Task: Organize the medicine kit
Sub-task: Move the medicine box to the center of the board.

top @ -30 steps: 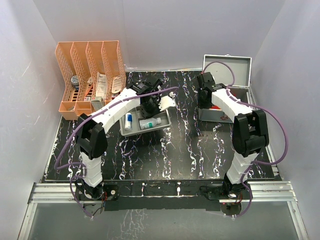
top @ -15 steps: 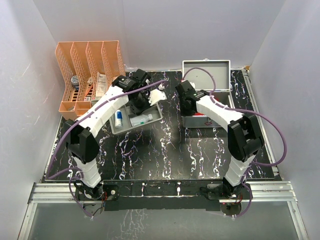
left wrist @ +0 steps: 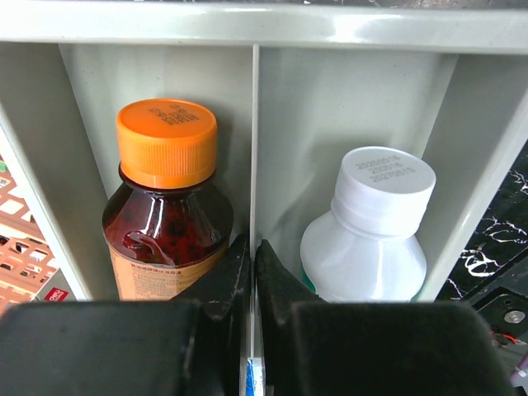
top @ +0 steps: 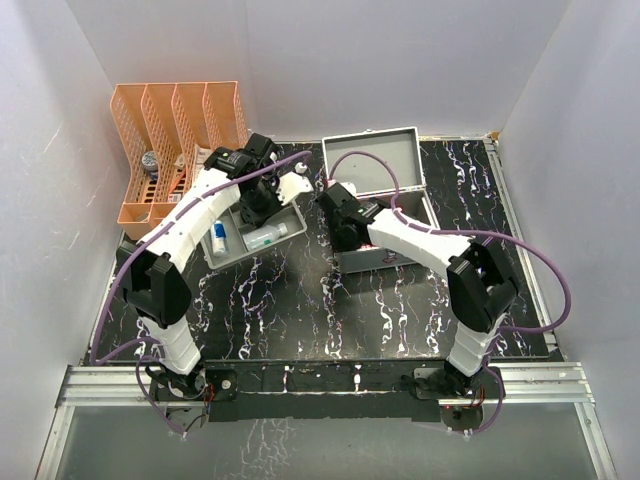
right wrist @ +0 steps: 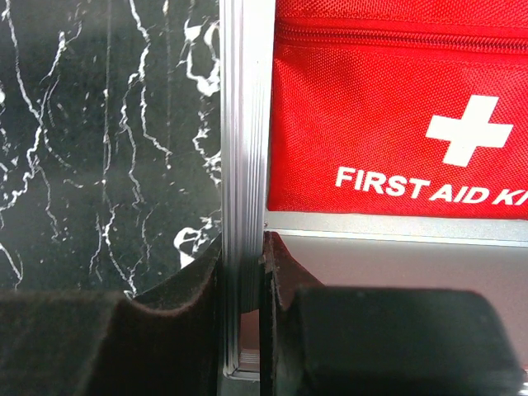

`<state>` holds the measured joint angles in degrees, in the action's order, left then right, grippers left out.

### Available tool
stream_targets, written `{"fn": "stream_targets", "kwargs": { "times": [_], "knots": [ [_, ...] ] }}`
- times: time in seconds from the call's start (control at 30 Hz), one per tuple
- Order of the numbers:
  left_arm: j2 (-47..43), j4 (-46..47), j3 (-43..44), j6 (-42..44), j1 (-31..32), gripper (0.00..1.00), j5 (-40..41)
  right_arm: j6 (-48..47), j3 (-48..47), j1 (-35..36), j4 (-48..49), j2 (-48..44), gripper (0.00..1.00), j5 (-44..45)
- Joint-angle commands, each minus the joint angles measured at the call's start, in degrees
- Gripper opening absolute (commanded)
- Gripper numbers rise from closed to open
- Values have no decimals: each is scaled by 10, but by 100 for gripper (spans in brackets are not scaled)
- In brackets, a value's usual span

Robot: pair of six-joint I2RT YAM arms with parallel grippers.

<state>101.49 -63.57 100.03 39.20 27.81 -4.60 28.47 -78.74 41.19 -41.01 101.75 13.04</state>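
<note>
Pinching thin middle wall of grey tray (left wrist: 346,99) with left gripper (left wrist: 252,254); brown bottle (left wrist: 165,219) just left of fingers (left wrist: 216,289), white bottle (left wrist: 373,239) just right. Clamping side rim of medicine kit (right wrist: 243,124) with right gripper (right wrist: 241,252); red pouch (right wrist: 371,115) inside kit, right of fingers.

- On the table (top: 300,320) you have the medicine kit (top: 375,165) just right of the divided tray (top: 228,258).
- In the kit, a pouch (right wrist: 396,107) lies against 1 wall.
- In the tray, the 1st bottle (left wrist: 167,198) and 2nd bottle (left wrist: 375,239) lie either side of 1 divider (left wrist: 254,124).
- A file rack (top: 180,130) stands behind-left of the tray.
</note>
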Motion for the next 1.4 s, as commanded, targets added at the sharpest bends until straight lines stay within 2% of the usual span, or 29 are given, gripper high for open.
{"fn": "stream_targets", "kwargs": {
  "times": [0.0,0.23,0.53,0.83,0.9,1.03,1.1,1.37],
  "knots": [
    [-51,-8,1,6,-7,0,6,44,0,29,-26,36,0,-62],
    [-49,2,-5,4,-17,0,5,54,-35,47,-31,62,0,-64],
    [-48,1,-5,6,-28,0,5,48,-131,50,-60,131,0,-64],
    [-46,8,-9,2,-33,0,5,44,-158,50,-68,145,0,-53],
    [-45,7,-8,3,-35,0,6,44,-157,50,-62,133,9,-46],
    [-46,3,-5,5,-40,0,5,48,-173,47,-65,109,35,-31],
    [-48,0,-4,5,-42,0,3,50,-188,42,-76,99,43,-24],
    [-45,-8,6,4,-42,0,2,69,-248,3,-92,60,53,-17]
  ]
}}
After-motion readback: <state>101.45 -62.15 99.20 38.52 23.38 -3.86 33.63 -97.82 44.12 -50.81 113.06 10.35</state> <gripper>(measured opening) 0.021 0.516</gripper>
